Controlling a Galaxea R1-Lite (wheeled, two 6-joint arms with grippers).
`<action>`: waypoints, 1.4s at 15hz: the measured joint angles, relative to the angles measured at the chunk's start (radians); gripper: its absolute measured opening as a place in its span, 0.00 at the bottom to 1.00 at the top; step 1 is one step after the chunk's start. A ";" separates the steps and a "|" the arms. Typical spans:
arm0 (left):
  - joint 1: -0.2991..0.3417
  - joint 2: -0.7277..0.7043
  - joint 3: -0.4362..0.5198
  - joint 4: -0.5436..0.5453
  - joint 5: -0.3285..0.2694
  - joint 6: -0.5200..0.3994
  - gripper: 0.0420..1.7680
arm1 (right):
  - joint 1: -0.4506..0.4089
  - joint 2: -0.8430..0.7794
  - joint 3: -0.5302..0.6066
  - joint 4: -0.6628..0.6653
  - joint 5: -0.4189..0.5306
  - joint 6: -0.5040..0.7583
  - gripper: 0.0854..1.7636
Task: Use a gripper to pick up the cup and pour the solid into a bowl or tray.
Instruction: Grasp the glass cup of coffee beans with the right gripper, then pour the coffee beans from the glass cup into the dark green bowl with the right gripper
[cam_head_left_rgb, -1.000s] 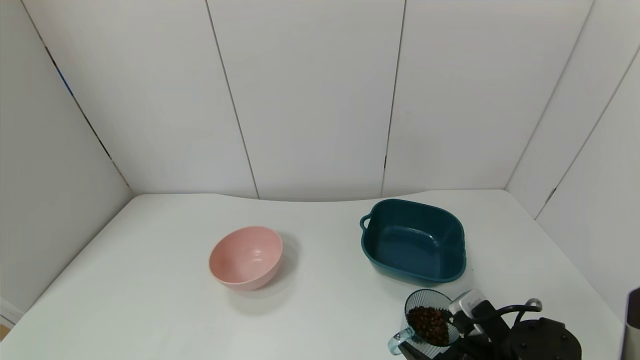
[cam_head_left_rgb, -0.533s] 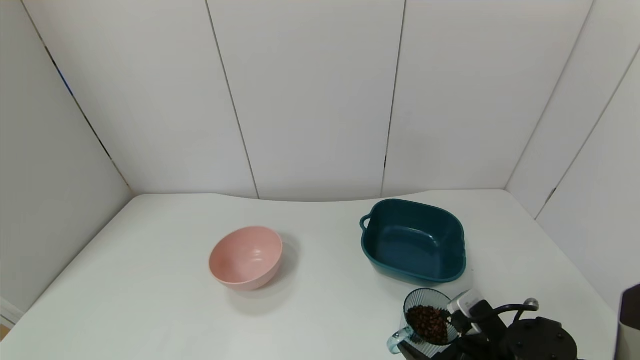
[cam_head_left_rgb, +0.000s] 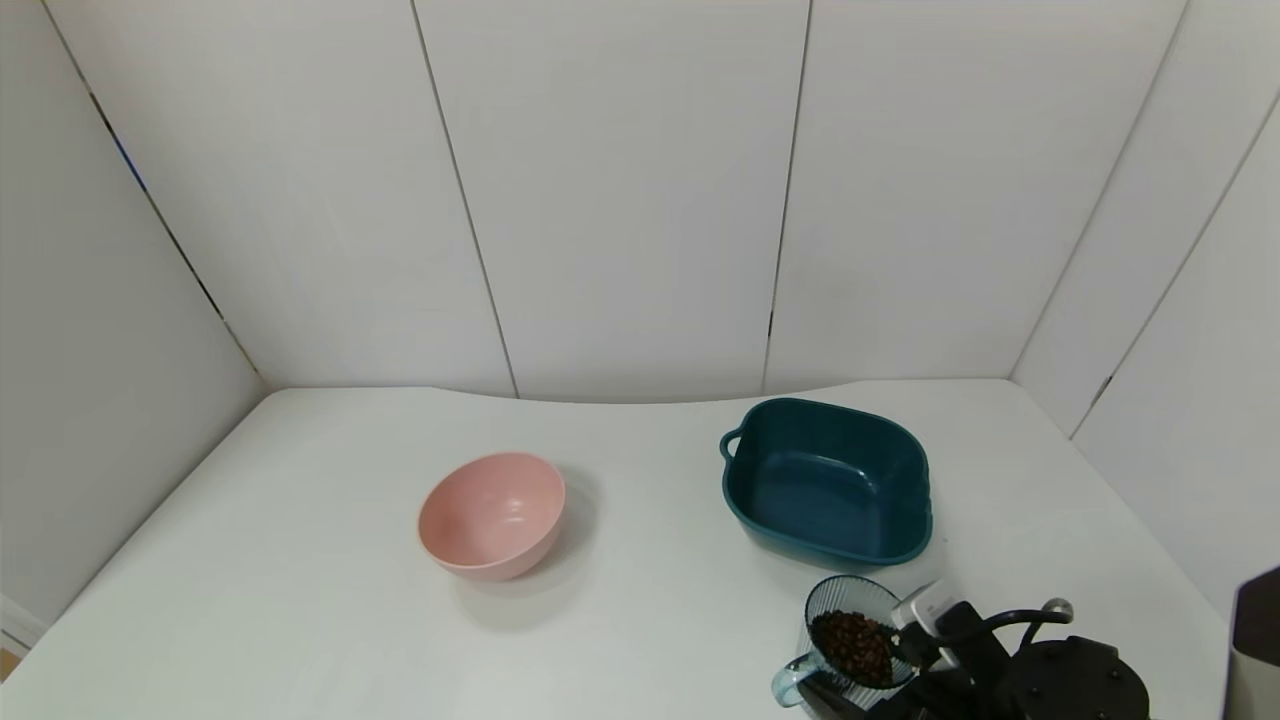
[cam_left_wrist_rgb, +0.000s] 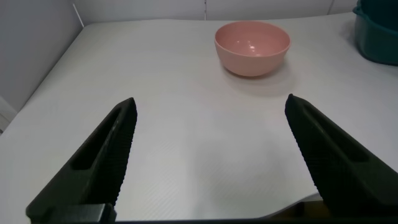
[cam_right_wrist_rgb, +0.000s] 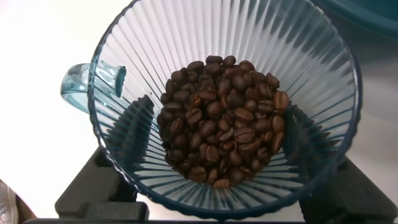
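The ribbed pale blue cup (cam_head_left_rgb: 850, 605) is at the front right of the table, just in front of the dark teal basin (cam_head_left_rgb: 825, 490). It holds a heap of brown beans (cam_head_left_rgb: 852, 648); its loop handle (cam_head_left_rgb: 790, 690) points left. My right gripper (cam_head_left_rgb: 872, 675) is closing on the cup, one finger on each side. In the right wrist view the cup (cam_right_wrist_rgb: 298, 68), the beans (cam_right_wrist_rgb: 221, 118) and the gripper (cam_right_wrist_rgb: 217, 127) fill the picture; the fingers (cam_right_wrist_rgb: 134, 127) show through the cup wall. The basin is empty. My left gripper (cam_left_wrist_rgb: 211, 109) is open and empty over the table's front left.
An empty round pink bowl (cam_head_left_rgb: 490, 515) stands left of centre, also seen in the left wrist view (cam_left_wrist_rgb: 252, 46). The basin's edge (cam_left_wrist_rgb: 379, 37) shows there too. White walls close in the table at the back and sides.
My right gripper and the cup have shifted very slightly to the left. Both bowls have stayed where they were.
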 joint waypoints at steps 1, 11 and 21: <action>0.000 0.000 0.000 0.000 0.000 0.000 0.97 | 0.001 0.000 0.000 0.000 0.000 0.000 0.76; 0.000 0.000 0.000 0.000 0.000 0.000 0.97 | 0.003 -0.040 0.007 0.003 0.007 0.002 0.75; 0.000 0.000 0.000 0.000 0.000 0.000 0.97 | 0.017 -0.220 -0.060 0.184 -0.029 -0.044 0.75</action>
